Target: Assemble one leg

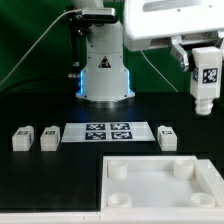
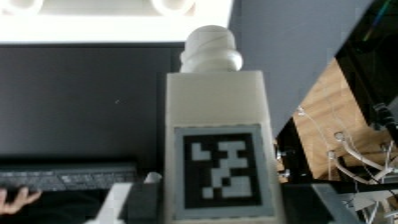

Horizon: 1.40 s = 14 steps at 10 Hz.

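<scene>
My gripper [image 1: 203, 78] is raised high at the exterior view's right and is shut on a leg [image 1: 206, 84], a white oblong block with a black-and-white tag, which hangs below the fingers. In the wrist view the held leg [image 2: 221, 140] fills the middle, its threaded tip pointing away, the gripper [image 2: 217, 205] closed on its sides. The large white panel [image 1: 160, 186] with round corner sockets lies at the front. Three more legs lie on the black table: two at the left [image 1: 21, 138] [image 1: 49, 137] and one at the right [image 1: 168, 134].
The marker board [image 1: 108, 132] lies in the middle between the loose legs. The robot base [image 1: 104, 70] stands behind it. The white panel's near-left socket [image 1: 118, 170] and right socket [image 1: 181, 168] face up.
</scene>
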Motion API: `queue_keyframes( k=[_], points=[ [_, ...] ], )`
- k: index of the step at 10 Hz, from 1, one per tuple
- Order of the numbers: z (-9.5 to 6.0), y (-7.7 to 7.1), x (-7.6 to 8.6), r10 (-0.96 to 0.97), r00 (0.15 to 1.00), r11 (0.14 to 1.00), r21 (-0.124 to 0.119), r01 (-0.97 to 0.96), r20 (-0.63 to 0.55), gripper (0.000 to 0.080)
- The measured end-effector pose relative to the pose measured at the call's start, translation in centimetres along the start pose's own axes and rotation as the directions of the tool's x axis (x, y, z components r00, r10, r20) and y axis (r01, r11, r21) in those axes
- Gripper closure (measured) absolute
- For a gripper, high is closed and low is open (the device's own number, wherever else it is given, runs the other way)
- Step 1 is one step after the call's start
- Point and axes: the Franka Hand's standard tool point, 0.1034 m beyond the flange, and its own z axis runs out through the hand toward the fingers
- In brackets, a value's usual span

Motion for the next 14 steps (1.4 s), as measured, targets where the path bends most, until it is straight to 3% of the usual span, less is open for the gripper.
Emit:
queue_keyframes(
  k=[1,2,4,8,9,10,12,14],
  points=[
    [1.4,0.6,1.7,-0.023,1.000,1.000,-0.012,0.023,-0.020,0.0507],
    [3.1,1.3,2.2,-0.049,0.998,0.999,-0.024,0.048,-0.028,0.0507],
    [4.3,3.3,1.4,-0.022,0.998,0.999,-0.030,0.024,0.059,0.0507],
    [4.4,2.8,1.3,-0.027,0.999,0.999,-0.022,0.028,0.047,0.0507],
    [4.8,2.9,0.7,-0.034,0.999,0.999,-0.026,0.034,-0.006,0.0507],
    [6.2,2.5,-0.9,-0.033,0.999,0.999,-0.017,0.034,0.023,0.0507],
    [6.7,2.3,-1.1,-0.031,0.999,1.000,0.004,0.031,0.033,0.0507],
    [7.5,2.3,-2.6,-0.022,0.998,1.000,0.018,0.020,0.067,0.0507]
  ],
)
